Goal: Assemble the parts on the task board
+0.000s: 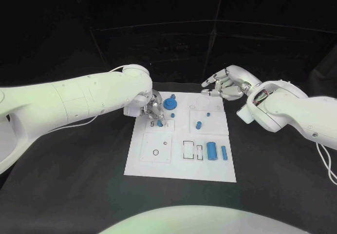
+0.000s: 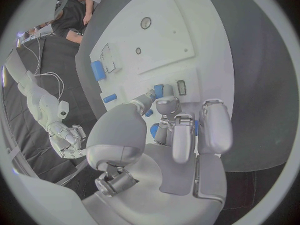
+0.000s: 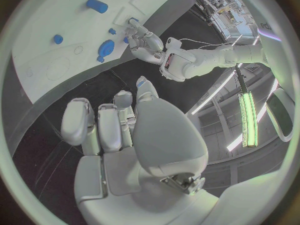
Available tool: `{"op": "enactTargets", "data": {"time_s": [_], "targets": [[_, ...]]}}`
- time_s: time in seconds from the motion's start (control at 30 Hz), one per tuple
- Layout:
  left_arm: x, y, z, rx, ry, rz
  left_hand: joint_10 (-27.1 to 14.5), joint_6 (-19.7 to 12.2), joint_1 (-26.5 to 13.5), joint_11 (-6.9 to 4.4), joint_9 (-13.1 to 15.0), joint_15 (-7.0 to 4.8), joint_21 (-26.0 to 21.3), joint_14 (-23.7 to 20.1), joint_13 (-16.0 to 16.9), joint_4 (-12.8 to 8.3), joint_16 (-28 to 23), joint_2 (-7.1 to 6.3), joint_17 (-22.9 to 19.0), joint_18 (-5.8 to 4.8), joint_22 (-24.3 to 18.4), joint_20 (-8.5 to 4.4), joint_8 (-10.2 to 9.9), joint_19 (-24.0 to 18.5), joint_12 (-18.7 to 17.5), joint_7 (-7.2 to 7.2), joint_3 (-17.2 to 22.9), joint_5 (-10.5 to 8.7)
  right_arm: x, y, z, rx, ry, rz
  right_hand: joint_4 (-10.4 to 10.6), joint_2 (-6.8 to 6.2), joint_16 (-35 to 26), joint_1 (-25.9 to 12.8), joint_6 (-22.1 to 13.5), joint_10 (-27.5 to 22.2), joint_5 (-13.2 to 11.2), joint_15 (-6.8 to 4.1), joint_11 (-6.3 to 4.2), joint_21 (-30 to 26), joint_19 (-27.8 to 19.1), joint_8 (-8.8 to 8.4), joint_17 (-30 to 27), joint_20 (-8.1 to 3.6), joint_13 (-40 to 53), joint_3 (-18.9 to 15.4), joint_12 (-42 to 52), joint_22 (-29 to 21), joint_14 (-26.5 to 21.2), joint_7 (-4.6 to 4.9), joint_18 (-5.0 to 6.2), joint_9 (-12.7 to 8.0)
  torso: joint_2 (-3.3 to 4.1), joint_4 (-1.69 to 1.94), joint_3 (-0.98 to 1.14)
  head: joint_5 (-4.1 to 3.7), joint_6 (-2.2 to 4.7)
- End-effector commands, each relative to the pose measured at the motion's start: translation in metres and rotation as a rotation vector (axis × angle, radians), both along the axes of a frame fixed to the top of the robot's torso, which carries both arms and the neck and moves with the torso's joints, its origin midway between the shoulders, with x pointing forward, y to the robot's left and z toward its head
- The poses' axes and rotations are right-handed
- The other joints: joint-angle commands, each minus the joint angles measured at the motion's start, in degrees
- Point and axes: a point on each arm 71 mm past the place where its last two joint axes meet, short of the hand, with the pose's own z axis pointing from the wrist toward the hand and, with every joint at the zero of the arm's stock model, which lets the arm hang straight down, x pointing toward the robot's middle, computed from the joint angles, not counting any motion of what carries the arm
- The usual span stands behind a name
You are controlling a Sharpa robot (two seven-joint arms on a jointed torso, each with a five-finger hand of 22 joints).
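The white rectangular task board lies flat on the black table, and both silver hands are at its far end. The left hand reaches over the board's far left corner with its fingers pointing down onto the plate. Its fingertips close around a small blue peg-like part that is held above the board's surface; in the left wrist view the same blue piece shows pinched between the thumb and a finger, so this hand grips the part.

Just beside that hand, toward the board's middle, sits a round blue knob-shaped part, close to the fingers but apart from them. Further toward the right hand, a short blue cylinder and a tiny blue stud rest on the plate. Well away from both hands, on the near half of the board, two blue oblong blocks lie side by side: a wider one and a slimmer one, next to a dark-outlined rectangular slot. To the slot's side, below the left hand, is a square panel with a ring outline.

The right hand hovers off the board's far right corner, above the table. Its fingers are loosely curled and spread apart with nothing between them; the right wrist view shows the palm bare as well.
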Motion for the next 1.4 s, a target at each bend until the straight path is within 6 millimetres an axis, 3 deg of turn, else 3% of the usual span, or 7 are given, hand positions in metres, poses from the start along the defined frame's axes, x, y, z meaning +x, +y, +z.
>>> {"op": "enactTargets", "data": {"time_s": [0.03, 0.5, 0.77, 0.97, 1.4], "targets": [[-0.0022, 0.0001, -0.0023, 0.011, 0.026, -0.01, -0.07, 0.0, 0.06, -0.18, 0.05, 0.08, 0.1, 5.97, -0.05, -5.42, 0.19, 0.43, 15.1, 0.37, 0.05, 0.07, 0.25, 0.11, -0.2, -0.38, 5.67, 0.19, -0.0001, 0.001, 0.0012, 0.002, -0.001, 0.007, 0.05, 0.46, -0.26, 0.24, -0.4, -0.31, 0.2, -0.34, -0.23, -0.38, -0.49, 0.19, 0.05, -0.02, -0.07, -0.33, -0.18, -0.06, 1.77, 0.14, 0.48, -0.07, 0.0, -0.01, -0.01, -0.01, -0.03], [-0.0005, 0.0003, -0.0025, 0.008, 0.015, 0.001, -0.04, -0.11, -0.06, -0.2, 0.21, 0.06, 0.05, 5.97, 0.04, -5.48, 0.19, 0.51, 15.1, 0.38, 0.01, 0.06, 0.31, 0.09, -0.13, -0.37, 5.78, 0.18, -0.0002, 0.001, 0.0013, 0.003, -0.002, 0.007, 0.05, 0.46, -0.26, 0.24, -0.4, -0.31, 0.2, -0.34, -0.23, -0.38, -0.49, 0.19, 0.05, -0.02, -0.07, -0.33, -0.18, -0.06, 1.77, 0.14, 0.48, -0.07, 0.03, -0.02, -0.02, -0.09, -0.04], [0.0004, -0.0001, -0.0029, 0.007, 0.012, 0.005, 0.12, 0.0, -2.15, -0.15, 0.69, 0.08, 0.08, 5.97, 0.21, -4.38, 0.19, 0.45, 15.1, 0.36, 0.12, 0.05, 0.45, 0.13, 0.08, -0.36, 5.05, 0.18, -0.0003, 0.0009, 0.0013, 0.003, -0.002, 0.007, 0.06, 0.46, -0.33, 0.26, -0.4, -0.42, 0.27, -0.34, -0.23, -0.45, -0.56, 0.23, -0.02, -0.03, -0.26, -0.4, -0.34, -0.17, 1.76, 0.14, 0.5, -0.07, 0.02, -0.01, 0.01, -0.18, -0.08], [0.0004, -0.0003, -0.0034, 0.008, 0.016, 0.004, 0.16, 0.25, -4.85, -0.21, 0.93, 0.02, 0.05, 5.97, 0.29, -3.58, 0.19, -1.46, 15.1, 0.37, 0.16, 0.02, 0.31, 0.14, 0.18, -0.47, 3.34, 0.19, -0.0006, 0.0009, 0.0014, 0.003, -0.003, 0.007, 0.06, 0.46, -0.33, 0.26, -0.4, -0.42, 0.27, -0.34, -0.23, -0.45, -0.56, 0.23, -0.02, -0.03, -0.26, -0.4, -0.34, -0.17, 1.76, 0.14, 0.5, -0.07, 0.0, -0.02, 0.0, -0.25, -0.12], [0.0017, 0.0007, -0.0031, 0.002, 0.005, 0.015, 0.15, 1.13, -10.51, -0.23, 1.28, -0.05, -0.1, 5.97, 0.23, -0.87, 0.19, -3.9, 15.1, 0.39, 0.15, -0.05, -0.11, 0.13, 0.27, -0.52, -0.91, 0.18, -0.0006, 0.0003, 0.0016, 0.004, -0.005, 0.005, 0.07, 0.45, -0.37, 0.25, -0.41, -0.48, 0.29, -0.34, -0.23, -0.49, -0.6, 0.24, -0.07, -0.03, -0.35, -0.43, -0.43, -0.23, 1.75, 0.14, 0.51, -0.07, 0.01, 0.02, 0.0, -0.29, -0.1]]}}
